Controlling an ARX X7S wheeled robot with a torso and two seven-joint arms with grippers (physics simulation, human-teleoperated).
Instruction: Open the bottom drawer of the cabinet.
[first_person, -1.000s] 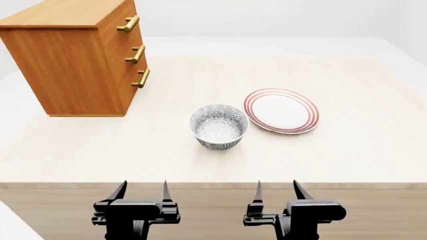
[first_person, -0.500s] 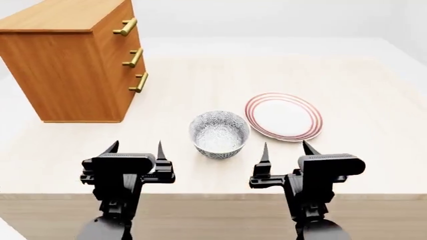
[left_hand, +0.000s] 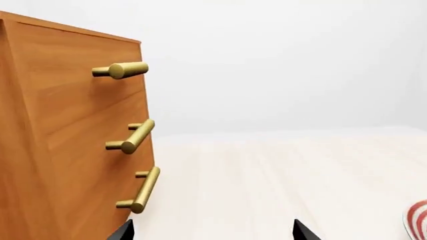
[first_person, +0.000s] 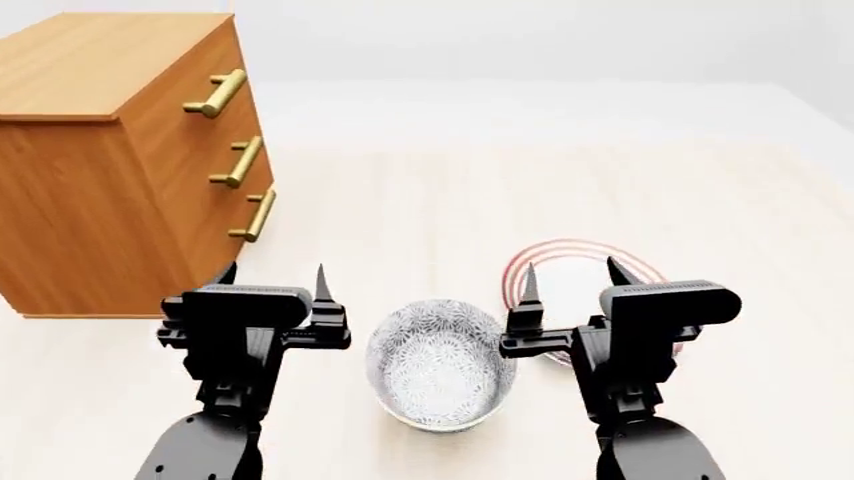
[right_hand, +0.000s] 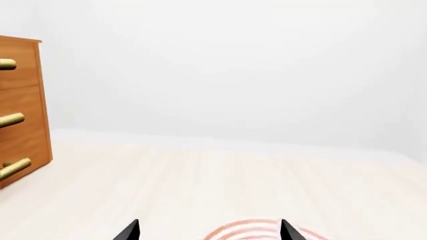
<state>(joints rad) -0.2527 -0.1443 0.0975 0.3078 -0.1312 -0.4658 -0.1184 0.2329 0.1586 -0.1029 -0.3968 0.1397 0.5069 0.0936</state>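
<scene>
Bottom drawer (first_person: 238, 232) shut in cabinet (first_person: 94, 170), left pincer (first_person: 274, 285) and right pincer (first_person: 574, 285) both spread wide, empty

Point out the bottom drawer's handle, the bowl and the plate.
bottom drawer handle (first_person: 254, 216), head view, middle of the brass bar
bowl (first_person: 442, 364), head view, patterned inside
plate (first_person: 561, 277), head view, white centre

Rolled forward over the counter (first_person: 400, 190), so everything slid closer and lower in the head view. Both arms pushed out past the near edge: left gripper (first_person: 274, 278) ended up just in front of the cabinet (first_person: 94, 180), right gripper (first_person: 574, 275) over the plate (first_person: 641, 262), with the bowl (first_person: 441, 362) sitting between them. Jaws stayed spread the same. Drawers didn't budge.
</scene>
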